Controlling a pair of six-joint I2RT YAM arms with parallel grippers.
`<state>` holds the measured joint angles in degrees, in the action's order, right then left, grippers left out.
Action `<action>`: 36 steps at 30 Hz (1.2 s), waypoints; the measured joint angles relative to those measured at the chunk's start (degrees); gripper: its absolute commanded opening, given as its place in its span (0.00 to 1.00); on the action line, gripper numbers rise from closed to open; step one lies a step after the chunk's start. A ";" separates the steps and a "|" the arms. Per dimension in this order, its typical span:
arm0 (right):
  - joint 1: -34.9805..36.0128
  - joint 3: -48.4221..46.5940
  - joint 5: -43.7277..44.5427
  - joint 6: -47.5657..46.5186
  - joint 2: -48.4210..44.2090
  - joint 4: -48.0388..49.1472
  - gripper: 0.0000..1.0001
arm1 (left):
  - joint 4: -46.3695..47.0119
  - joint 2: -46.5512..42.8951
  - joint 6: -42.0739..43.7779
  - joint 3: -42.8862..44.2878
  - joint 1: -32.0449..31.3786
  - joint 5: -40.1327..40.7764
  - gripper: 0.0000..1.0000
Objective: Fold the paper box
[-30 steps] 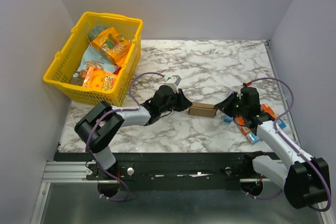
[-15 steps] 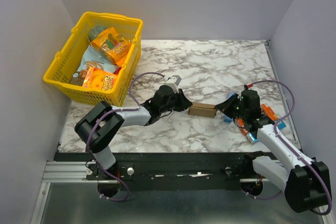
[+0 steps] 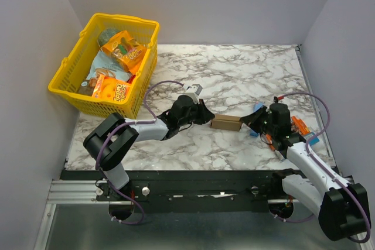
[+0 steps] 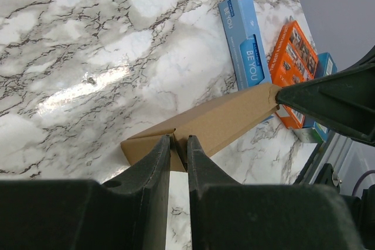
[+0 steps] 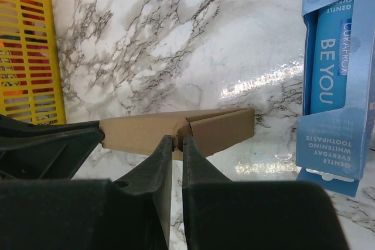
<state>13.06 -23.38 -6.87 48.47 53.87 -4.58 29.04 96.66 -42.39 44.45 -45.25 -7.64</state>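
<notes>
Left tool first: we see its two dark fingers drawn nearly together on the end of the paper box, with a sliver of brown cardboard caught in the narrow slit between them. We read that as a clenched grasp on the box's left end.

At the opposite end the right tool is set the same way. Its fingers stand almost closed at the box's edge, where a folded flap meets the main panel along a slanted crease, and the cardboard sits between the tips. We take it as grasping the box too.

From above, the box is a slim brown rectangle on the marble surface, roughly in the middle of the near half, lengthwise between the two tools. We cannot tell whether it rests fully on the marble or is lifted a little.

Just beside the box's right end lies a blue toothpaste packet, flat on the marble; we cannot tell whether the two touch. An orange packet lies alongside the blue one, on its far side from the box. Well apart, at the far left corner, stands a yellow basket holding several snack packets.
</notes>
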 measured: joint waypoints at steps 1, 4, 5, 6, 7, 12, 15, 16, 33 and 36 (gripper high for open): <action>0.00 0.02 0.00 0.02 0.00 0.04 0.01 | 0.00 0.00 0.00 0.00 0.00 0.04 0.00; 0.00 0.02 0.00 -0.04 -0.31 -0.04 0.07 | 0.00 -0.02 0.00 -0.02 0.00 0.04 0.00; 0.00 0.02 0.00 -0.15 -0.59 -0.22 0.15 | 0.04 -0.02 0.00 -0.07 -0.02 0.04 0.00; 0.00 -0.02 -0.02 -0.42 -0.85 -0.61 0.19 | 0.04 -0.04 0.00 -0.07 -0.11 0.02 0.00; 0.00 -0.17 -0.02 -0.72 -1.18 -1.25 0.23 | 0.02 -0.07 0.02 -0.09 -0.22 0.02 0.00; 0.02 -3.87 -0.70 -2.67 -1.49 -7.80 0.46 | -0.02 -0.07 0.24 0.02 -0.79 0.02 0.00; 0.24 -7.10 -1.51 -3.93 -1.25 -13.00 0.55 | -0.11 -0.07 0.57 0.11 -1.22 0.07 0.00; 0.24 -7.87 -1.53 -4.33 -1.07 -14.56 0.57 | -0.17 -0.07 0.61 0.15 -1.25 0.09 0.00; -1.55 -9.92 -4.17 -4.26 -0.04 -20.98 0.58 | -0.66 -0.07 0.83 0.46 -1.25 0.11 0.00; -2.56 -9.68 -5.22 -3.48 0.02 -19.89 0.54 | -0.66 -0.07 0.85 0.46 -1.25 0.11 0.00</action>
<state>10.50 -33.06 -12.10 44.99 53.89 -24.47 28.38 96.60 -41.54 44.91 -46.50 -7.53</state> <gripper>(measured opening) 0.584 0.207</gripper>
